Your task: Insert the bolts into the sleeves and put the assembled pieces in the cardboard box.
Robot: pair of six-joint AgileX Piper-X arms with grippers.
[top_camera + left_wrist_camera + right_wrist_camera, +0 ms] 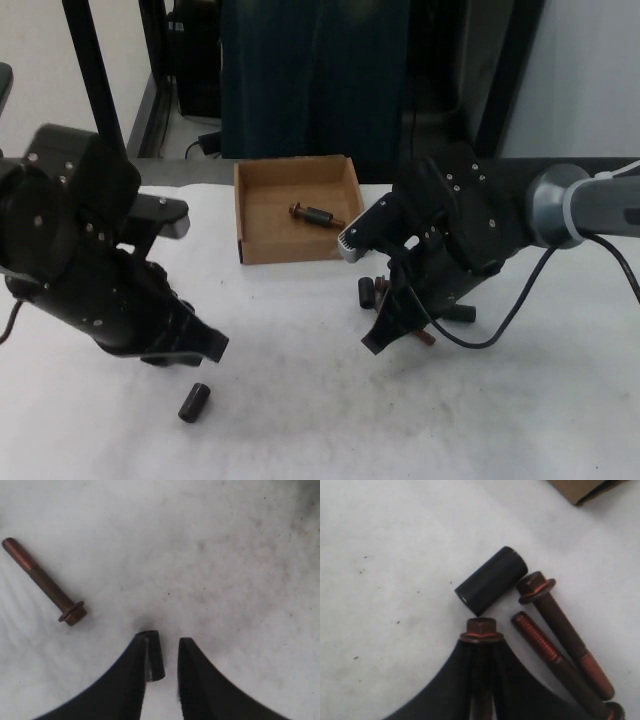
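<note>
- right gripper clenched on a held bolt: copper-brown metal, shank pinched between black tapered fingers, hex flange head poking out past the tips
- black sleeve: matte smooth cylinder on its side, open bore end just beside the held bolt's head
- second bolt and third bolt lie side by side next to the sleeve, heads at opposite ends, threads showing
- cardboard box: brown, open top, beyond the right gripper; one assembled piece lies inside
- left gripper released, narrow gap, nothing in it
- loose bolt flat on the white speckled bench cover, apart from the left fingers
- lone sleeve lies near the left gripper
</note>
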